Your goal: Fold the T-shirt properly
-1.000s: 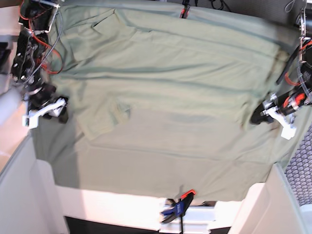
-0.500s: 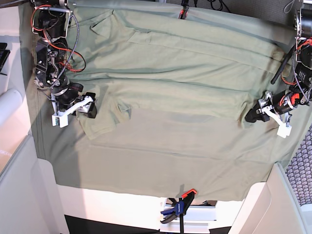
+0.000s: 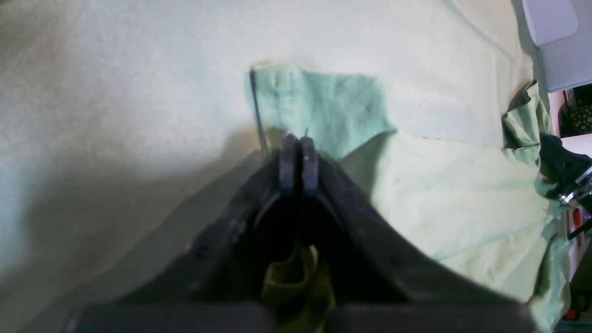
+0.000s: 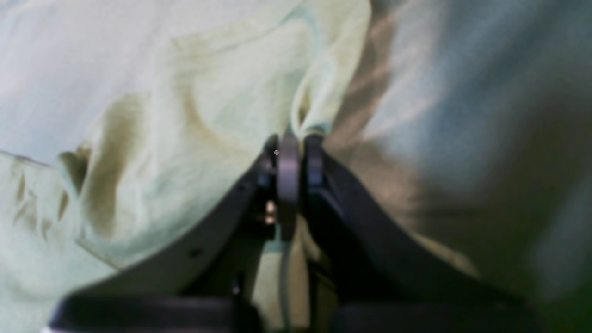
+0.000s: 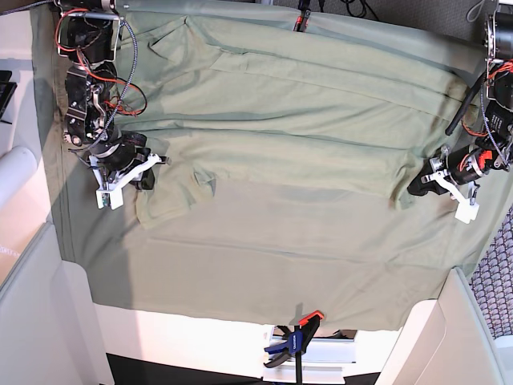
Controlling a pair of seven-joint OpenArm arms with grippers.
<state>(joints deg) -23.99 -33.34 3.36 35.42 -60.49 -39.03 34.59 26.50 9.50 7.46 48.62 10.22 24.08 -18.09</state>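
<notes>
The base view looks down from above on the T-shirt [image 5: 272,152]; both wrist views sit close over it.

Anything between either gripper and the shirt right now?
Nothing visible. The left gripper is shut on the pale yellowish sage-green cotton T-shirt at one side edge; the right gripper is shut on its opposite edge.

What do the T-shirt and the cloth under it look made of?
The T-shirt looks like soft matte cotton knit: it wrinkles, and its stitched hem bunches where the left tool pinches it. The tablecloth seems a smoother, greyer woven fabric lying flat, though the exact fibre is unclear.
</notes>
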